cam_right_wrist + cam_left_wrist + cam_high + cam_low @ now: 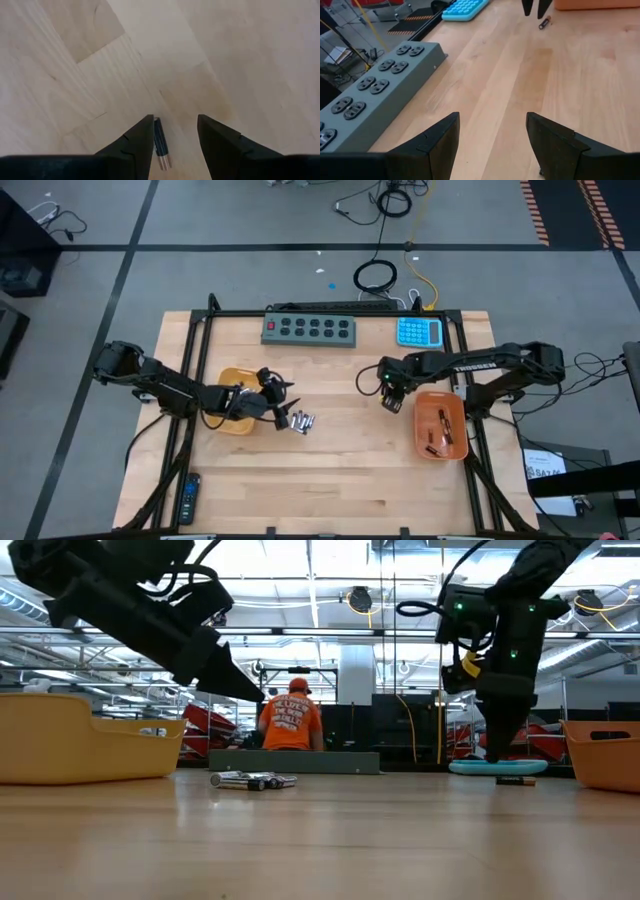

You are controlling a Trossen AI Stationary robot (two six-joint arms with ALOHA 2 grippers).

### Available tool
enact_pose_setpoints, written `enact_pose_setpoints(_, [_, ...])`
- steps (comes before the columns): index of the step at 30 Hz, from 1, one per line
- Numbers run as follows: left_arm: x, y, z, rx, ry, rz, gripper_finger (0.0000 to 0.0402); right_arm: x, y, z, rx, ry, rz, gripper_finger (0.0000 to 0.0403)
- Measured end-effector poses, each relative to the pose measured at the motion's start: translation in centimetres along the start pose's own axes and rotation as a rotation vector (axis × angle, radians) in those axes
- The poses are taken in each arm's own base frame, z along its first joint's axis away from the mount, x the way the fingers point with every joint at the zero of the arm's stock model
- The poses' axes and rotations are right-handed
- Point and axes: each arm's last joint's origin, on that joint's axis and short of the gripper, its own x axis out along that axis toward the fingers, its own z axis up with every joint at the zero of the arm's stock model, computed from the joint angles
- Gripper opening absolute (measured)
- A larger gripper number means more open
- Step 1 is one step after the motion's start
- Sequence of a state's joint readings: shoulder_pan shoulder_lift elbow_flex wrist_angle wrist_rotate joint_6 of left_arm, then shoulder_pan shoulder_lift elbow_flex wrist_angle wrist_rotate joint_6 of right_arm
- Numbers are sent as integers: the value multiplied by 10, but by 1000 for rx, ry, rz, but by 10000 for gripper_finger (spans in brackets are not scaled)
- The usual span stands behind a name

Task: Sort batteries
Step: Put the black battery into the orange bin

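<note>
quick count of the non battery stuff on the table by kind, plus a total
orange trays: 2
power strip: 1
blue calculator: 1
black remote control: 1
total: 5

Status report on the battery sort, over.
Right gripper open, straddling a dark battery on the table. Left gripper open, empty, near the silvery batteries. Nothing in the way.

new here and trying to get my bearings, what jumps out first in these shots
The right gripper hangs open just above a small dark battery lying on the bare wood, beside the right orange tray. Near the table's middle lies a cluster of silvery batteries, with the open left gripper hovering close to it by the left orange tray.
</note>
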State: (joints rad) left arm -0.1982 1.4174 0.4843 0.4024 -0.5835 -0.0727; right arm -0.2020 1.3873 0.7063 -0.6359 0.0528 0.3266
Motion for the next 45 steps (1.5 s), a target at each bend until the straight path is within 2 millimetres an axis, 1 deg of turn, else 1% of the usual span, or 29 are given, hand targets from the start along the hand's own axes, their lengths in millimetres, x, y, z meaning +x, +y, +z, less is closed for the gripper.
enact_pose_setpoints(3, [1, 1, 1, -6, -3, 2, 239, 5, 0, 0, -10, 21, -6, 144])
enact_pose_setpoints(10, [1, 2, 1, -7, -4, -1, 239, 32, 4, 3, -38, 108, -2, 144])
enact_pose_setpoints(12, [1, 2, 1, -6, -3, -1, 239, 36, 4, 3, -41, 128, -6, 144])
enact_pose_setpoints(15, [1, 2, 0, -4, 0, -1, 239, 37, 4, 3, -40, 126, -12, 144])
enact_pose_setpoints(18, [1, 2, 0, -3, 1, -1, 239, 34, 4, 4, -38, 105, -5, 144])
enact_pose_setpoints(20, [1, 2, 0, -2, 3, -1, 239, 27, 6, 6, -34, 102, -2, 144])
enact_pose_setpoints(23, [1, 2, 0, -2, 3, -1, 239, 9, 11, 6, -57, 164, -26, 144])
enact_pose_setpoints(26, [1, 2, 0, -2, 4, -1, 239, -8, 22, 13, -106, 173, -42, 145])
enact_pose_setpoints(30, [1, 2, 0, -2, 3, -1, 239, -18, 27, 16, -121, 227, -60, 153])
enact_pose_setpoints(34, [1, 2, 0, -2, 3, -2, 239, -7, 26, 9, -127, 345, -107, 157])
enact_pose_setpoints(42, [1, 2, 0, -2, 3, -2, 239, 29, 30, 8, -200, 490, -139, 157])
enact_pose_setpoints(45, [1, 2, 0, -2, 3, -2, 239, 37, 30, 8, -222, 537, -131, 157])
